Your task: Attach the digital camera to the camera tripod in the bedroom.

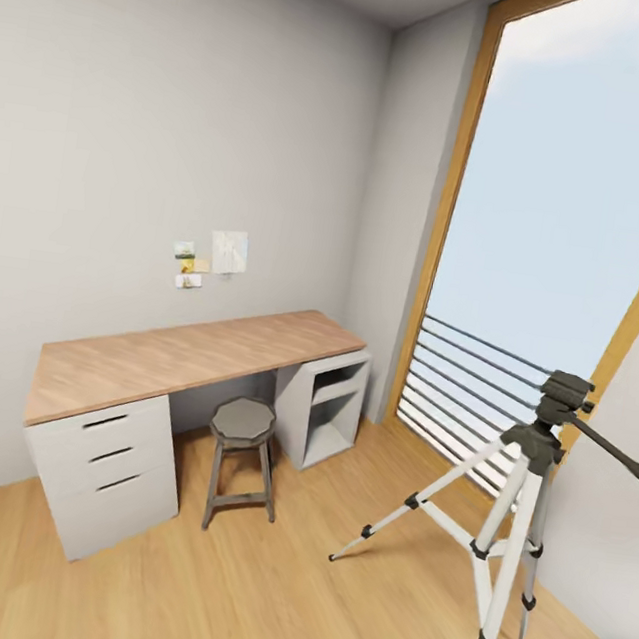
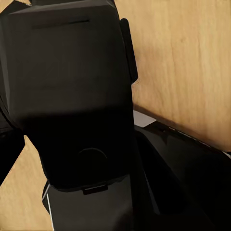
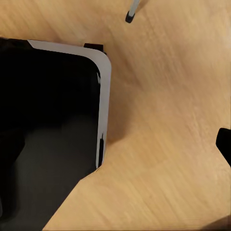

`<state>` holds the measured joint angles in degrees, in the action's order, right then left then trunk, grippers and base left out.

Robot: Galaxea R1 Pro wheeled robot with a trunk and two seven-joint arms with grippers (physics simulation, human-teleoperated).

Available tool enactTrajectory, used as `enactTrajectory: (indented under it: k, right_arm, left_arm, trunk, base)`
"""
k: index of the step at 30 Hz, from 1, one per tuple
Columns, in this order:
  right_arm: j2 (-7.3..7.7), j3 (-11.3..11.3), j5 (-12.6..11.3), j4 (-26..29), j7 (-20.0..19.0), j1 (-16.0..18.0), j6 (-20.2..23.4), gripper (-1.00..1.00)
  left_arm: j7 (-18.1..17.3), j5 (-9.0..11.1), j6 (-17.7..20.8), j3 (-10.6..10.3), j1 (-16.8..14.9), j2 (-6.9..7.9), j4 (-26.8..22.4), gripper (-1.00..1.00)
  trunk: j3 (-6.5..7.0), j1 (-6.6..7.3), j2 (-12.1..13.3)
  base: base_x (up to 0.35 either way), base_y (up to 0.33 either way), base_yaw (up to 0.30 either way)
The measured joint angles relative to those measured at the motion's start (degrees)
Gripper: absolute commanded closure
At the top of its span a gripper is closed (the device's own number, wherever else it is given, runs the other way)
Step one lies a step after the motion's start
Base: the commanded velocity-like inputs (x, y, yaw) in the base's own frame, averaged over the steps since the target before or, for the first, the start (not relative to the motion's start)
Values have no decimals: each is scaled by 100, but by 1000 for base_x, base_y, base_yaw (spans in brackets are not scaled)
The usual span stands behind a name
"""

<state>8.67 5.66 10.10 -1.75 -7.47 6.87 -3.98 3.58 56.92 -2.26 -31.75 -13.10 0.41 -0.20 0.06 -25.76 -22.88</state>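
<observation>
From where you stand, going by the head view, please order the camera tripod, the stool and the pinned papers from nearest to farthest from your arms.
1. camera tripod: nearest, at the right in the foreground.
2. stool: in the centre, further back.
3. papers: farthest, pinned up high behind the stool.

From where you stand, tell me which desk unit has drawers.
The left desk unit: it has three drawer fronts with dark slot handles. The right unit, nearer the window, is an open cubby with a shelf. The stool stands between them.
</observation>
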Motion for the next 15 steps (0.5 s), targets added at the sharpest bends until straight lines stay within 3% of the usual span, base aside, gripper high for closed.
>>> enactTrajectory:
  k: [9,15]
  right_arm:
    - [0,0,-1,0,0,0,0,-100]
    - [0,0,-1,0,2,0,0,-100]
  left_arm:
    - [0,5,21,0,0,-6,3,100]
    - [-2,7,6,0,0,-6,3,100]
  trunk:
    - [0,2,-1]
    - [0,0,0]
  base:
    - [128,327,-285]
    - [65,108,-285]
